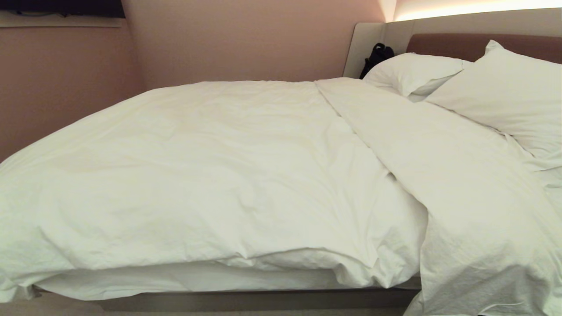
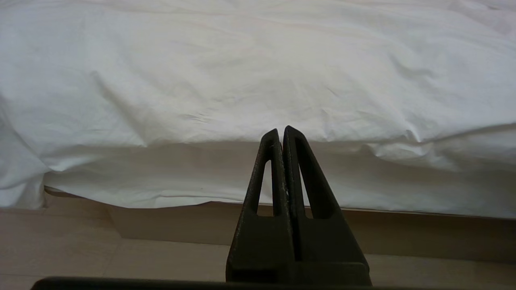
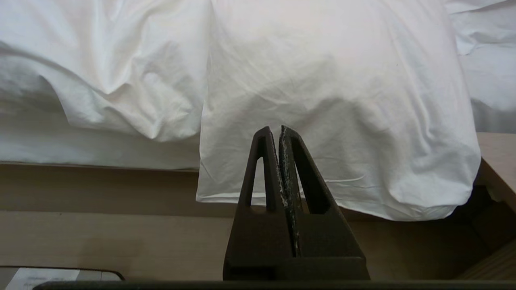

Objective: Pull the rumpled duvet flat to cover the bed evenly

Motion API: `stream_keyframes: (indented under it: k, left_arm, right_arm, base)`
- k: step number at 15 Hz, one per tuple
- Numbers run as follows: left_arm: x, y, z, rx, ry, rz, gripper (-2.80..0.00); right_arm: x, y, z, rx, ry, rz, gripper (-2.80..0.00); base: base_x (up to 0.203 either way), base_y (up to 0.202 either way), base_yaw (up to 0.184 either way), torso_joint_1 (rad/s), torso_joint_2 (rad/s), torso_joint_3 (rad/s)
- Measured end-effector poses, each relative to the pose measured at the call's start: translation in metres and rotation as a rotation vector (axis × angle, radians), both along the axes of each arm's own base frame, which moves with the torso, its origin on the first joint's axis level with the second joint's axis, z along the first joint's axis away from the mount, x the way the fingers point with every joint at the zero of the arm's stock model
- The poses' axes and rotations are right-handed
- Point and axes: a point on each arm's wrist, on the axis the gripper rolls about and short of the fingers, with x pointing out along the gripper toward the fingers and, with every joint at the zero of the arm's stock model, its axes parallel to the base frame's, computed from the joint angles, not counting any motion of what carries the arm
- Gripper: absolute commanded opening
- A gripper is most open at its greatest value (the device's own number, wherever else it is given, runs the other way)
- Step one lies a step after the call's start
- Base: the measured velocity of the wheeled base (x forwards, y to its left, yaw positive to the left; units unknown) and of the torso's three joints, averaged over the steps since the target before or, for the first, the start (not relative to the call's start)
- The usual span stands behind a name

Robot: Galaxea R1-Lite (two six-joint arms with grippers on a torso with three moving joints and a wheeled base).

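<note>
The white duvet (image 1: 210,166) lies spread over the bed (image 1: 246,300), with soft creases. At the head end a band of it is turned back and hangs over the near side (image 1: 474,245). Neither arm shows in the head view. In the left wrist view my left gripper (image 2: 281,131) is shut and empty, held low in front of the bed's side, short of the duvet's overhanging edge (image 2: 242,72). In the right wrist view my right gripper (image 3: 275,129) is also shut and empty, facing the hanging flap of the duvet (image 3: 330,100) without touching it.
Two white pillows (image 1: 412,72) (image 1: 505,96) lean on the brown headboard (image 1: 448,44). A black bag (image 1: 376,56) sits in the far corner. The sheeted mattress (image 1: 175,278) shows under the duvet's edge. A wooden edge (image 3: 498,161) stands beside the flap. Pale floor (image 2: 60,253) runs along the bed.
</note>
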Motion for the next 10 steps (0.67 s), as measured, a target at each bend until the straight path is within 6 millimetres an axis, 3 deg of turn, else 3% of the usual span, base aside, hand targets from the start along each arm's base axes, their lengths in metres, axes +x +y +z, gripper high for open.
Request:
stream_keyframes:
  k: [10]
  left_arm:
    - [0.0,0.0,0.0,0.0,0.0,0.0,-2.8]
  right_arm:
    - [0.0002,-0.0002,-0.0018,0.055,0.013,-0.01,-2.8]
  base:
    - [0.0,0.0,0.0,0.0,0.0,0.0]
